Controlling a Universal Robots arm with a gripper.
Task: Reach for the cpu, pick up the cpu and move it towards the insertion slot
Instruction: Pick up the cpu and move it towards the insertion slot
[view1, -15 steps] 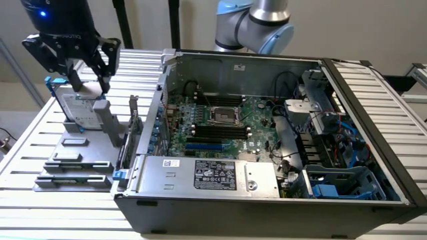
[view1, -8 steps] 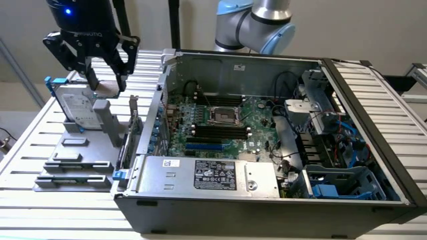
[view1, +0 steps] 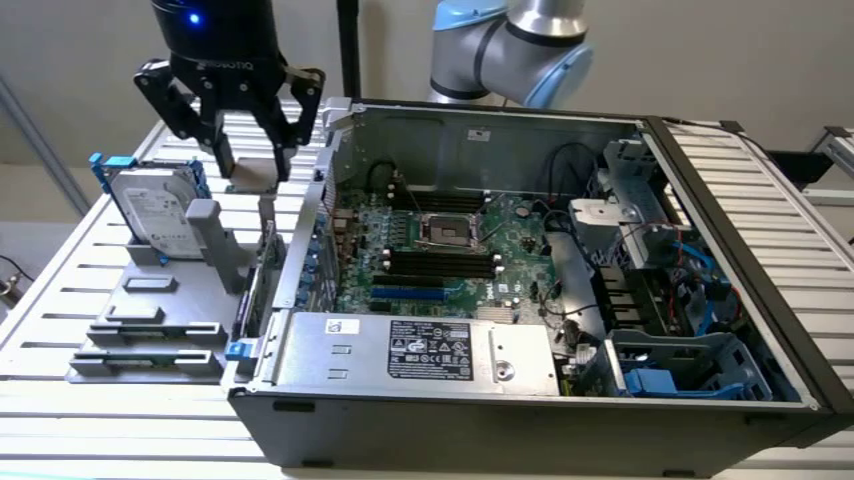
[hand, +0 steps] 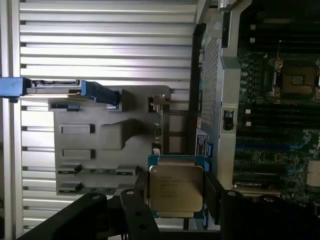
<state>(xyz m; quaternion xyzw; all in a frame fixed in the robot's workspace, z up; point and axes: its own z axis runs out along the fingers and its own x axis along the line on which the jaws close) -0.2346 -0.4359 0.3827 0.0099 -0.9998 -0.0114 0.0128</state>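
The cpu (view1: 254, 168), a small square chip, hangs in the air between the black fingers of my gripper (view1: 254, 172), at the exterior view's upper left, above the slatted table. The wrist view shows the cpu's silvery top (hand: 176, 190) close up, with a dark finger (hand: 134, 207) on one side and another on the opposite side. The gripper (hand: 175, 200) is shut on the chip. The insertion slot (view1: 451, 232) is the open square socket on the green motherboard inside the case, to the exterior view's right of the gripper. The wrist view shows the slot (hand: 297, 80) too.
A silver hard drive (view1: 154, 212) with a blue bracket stands upright in a grey fixture (view1: 147, 300) below the gripper. The open computer case's metal wall (view1: 324, 190) rises between gripper and motherboard. A power supply (view1: 414, 350) lies at the case front.
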